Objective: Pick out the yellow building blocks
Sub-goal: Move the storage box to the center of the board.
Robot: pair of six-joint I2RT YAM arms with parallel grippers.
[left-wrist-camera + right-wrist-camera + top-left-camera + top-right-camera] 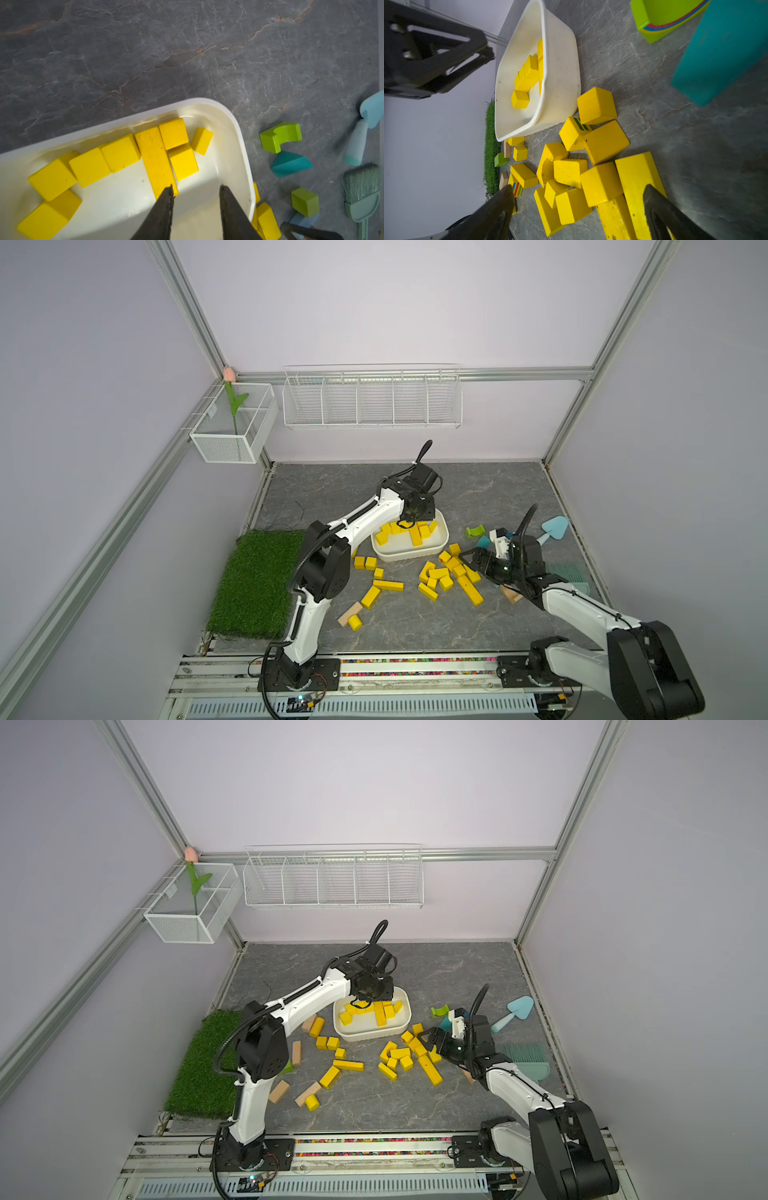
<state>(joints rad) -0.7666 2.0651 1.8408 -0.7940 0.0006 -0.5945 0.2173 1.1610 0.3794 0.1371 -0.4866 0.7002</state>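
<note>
Jaws partly apart, empty, left gripper [196,186] hangs just inside wall of white tub [232,145], centre frame; right gripper [578,187] gapes wide, empty, over crowded yellow building blocks [604,141].

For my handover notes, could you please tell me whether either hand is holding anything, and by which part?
Nothing: the left hand and right hand are both open and empty.

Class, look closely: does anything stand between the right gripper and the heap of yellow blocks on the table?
Nothing visible does. The open right gripper hangs just over the yellow blocks, with nothing between; the white tub sits beside them.
</note>
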